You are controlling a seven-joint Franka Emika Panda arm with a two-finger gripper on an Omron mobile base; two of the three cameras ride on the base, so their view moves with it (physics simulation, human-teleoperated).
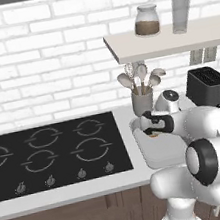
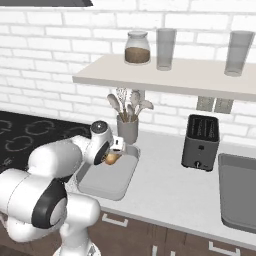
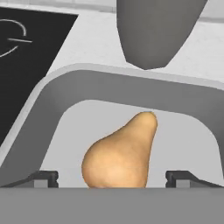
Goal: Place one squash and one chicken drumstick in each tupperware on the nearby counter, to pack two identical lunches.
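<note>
- Right now your gripper hangs over the back end of the near tupperware, jaws spread wide, the tips well apart on either side of a squash.
- That squash is tan and pear-shaped, its narrow neck toward the tray's back rim; whether it rests on the tray floor you cannot tell.
- Just behind that rim stands a grey utensil holder full of spoons, close to your wrist.
- You have the black cooktop directly along the tray's left edge.
- Further right on the counter sits the black toaster, and beyond it a second tupperware at the counter's right end.
- Overhead, a shelf carries a jar and two glasses.
</note>
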